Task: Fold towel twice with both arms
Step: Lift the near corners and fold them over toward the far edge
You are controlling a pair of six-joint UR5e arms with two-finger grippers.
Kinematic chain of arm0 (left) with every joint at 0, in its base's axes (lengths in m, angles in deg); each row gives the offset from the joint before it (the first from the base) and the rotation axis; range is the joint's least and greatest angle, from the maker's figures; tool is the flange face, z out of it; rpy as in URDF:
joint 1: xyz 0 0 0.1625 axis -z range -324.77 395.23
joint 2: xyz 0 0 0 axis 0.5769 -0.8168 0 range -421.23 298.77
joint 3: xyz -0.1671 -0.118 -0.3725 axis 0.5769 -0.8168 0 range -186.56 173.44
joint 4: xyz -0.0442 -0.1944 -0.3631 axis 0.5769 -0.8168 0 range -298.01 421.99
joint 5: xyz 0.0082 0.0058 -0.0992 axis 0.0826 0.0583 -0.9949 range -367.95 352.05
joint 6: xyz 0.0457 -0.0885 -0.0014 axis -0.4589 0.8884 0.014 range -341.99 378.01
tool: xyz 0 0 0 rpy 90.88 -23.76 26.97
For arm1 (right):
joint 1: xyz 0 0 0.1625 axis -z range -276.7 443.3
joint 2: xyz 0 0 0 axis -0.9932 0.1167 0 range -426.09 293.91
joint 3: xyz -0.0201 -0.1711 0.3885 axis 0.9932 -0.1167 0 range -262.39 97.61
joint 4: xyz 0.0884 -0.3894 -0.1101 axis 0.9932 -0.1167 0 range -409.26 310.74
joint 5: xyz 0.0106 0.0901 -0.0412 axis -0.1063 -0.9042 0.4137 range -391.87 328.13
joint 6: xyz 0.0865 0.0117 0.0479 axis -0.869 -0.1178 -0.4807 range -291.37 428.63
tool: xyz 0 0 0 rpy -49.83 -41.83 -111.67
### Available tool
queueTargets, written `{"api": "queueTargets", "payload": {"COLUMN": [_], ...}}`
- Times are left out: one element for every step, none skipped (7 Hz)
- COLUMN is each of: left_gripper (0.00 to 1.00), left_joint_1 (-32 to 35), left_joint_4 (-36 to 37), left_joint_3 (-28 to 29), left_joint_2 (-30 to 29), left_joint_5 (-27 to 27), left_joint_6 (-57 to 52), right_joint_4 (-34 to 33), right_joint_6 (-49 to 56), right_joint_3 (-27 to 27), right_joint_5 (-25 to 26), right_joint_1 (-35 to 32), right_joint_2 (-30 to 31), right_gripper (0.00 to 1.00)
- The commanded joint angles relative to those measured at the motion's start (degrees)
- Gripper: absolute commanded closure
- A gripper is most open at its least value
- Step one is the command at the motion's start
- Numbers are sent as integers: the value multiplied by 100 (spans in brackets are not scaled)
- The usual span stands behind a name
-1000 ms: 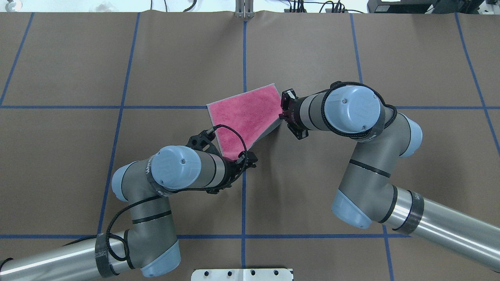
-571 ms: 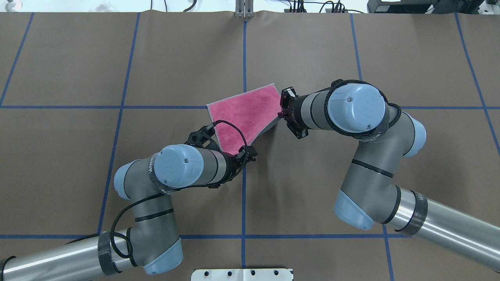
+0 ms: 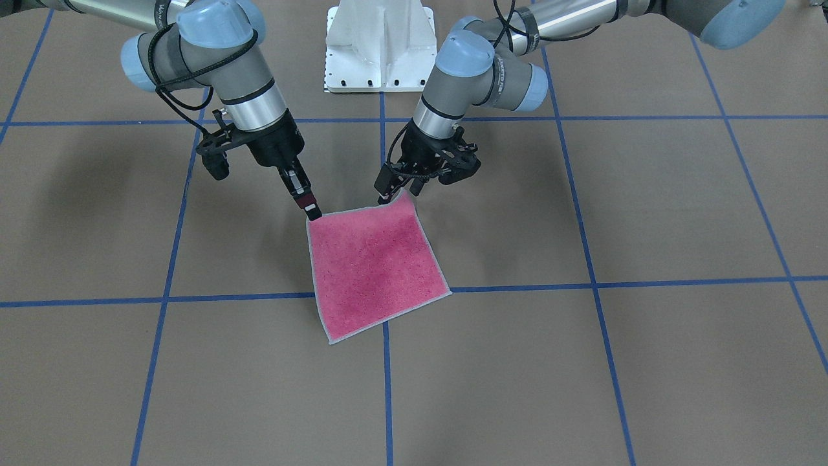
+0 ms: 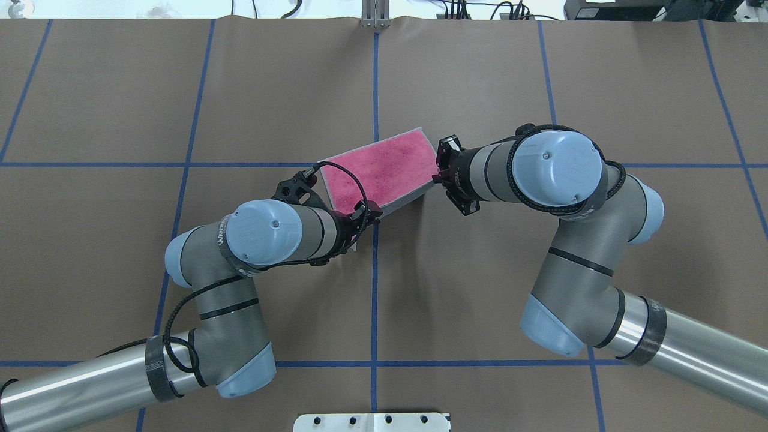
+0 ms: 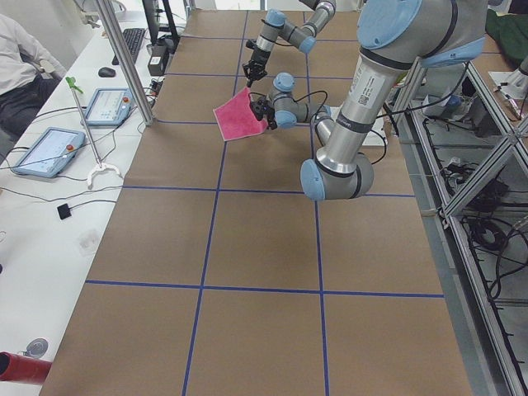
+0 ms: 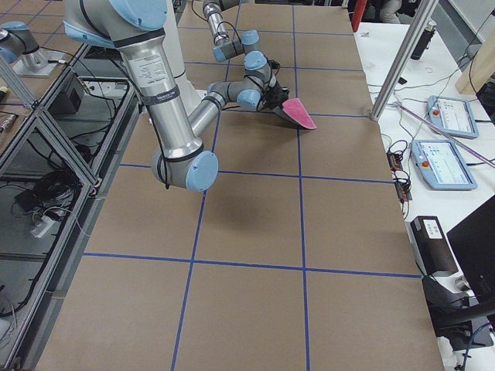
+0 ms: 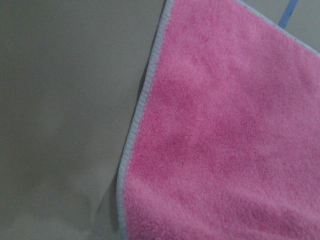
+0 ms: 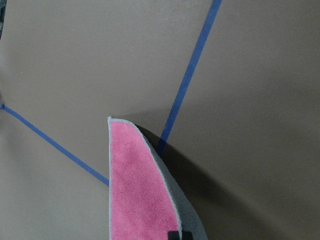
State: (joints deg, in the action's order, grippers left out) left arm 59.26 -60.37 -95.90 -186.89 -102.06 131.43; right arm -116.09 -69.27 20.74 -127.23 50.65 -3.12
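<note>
You are holding one corner of the towel (image 3: 375, 265) raised off the surface (image 3: 582, 356), right fingers clamping it and left fingers (image 3: 384, 187) still open at the next corner, ready to fold it over.

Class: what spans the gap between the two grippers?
The edge of the towel runs from the corner held up by the right gripper to the corner at the still-open left gripper, clearest in the front-facing view.

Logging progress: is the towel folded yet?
Not folded: the towel is one layer, one robot-side corner raised by right tool, far edge on the table.
</note>
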Motion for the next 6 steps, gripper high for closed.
{"api": "queueTargets", "payload": {"left_gripper": [16,16,16,16,20,21], "left_joint_1": [58,67,67,67,67,67], "left_joint_4": [2,-7,-24,-42,-68,-86], "left_joint_3": [-22,-40,-144,-180,-181,-189], "left_joint_2": [42,68,155,182,183,183], "left_joint_5": [-2,-11,-28,-11,-11,-11], "left_joint_6": [-12,-12,-12,-12,-12,-12], "right_joint_4": [3,3,3,20,21,21], "right_joint_6": [0,0,0,0,0,0], "right_joint_3": [-12,-30,-21,-4,-12,-4], "right_joint_5": [0,0,0,0,0,0], "right_joint_1": [4,12,21,21,21,21], "right_joint_2": [40,40,75,101,101,101], "right_gripper": [100,100,100,100,100,100]}}
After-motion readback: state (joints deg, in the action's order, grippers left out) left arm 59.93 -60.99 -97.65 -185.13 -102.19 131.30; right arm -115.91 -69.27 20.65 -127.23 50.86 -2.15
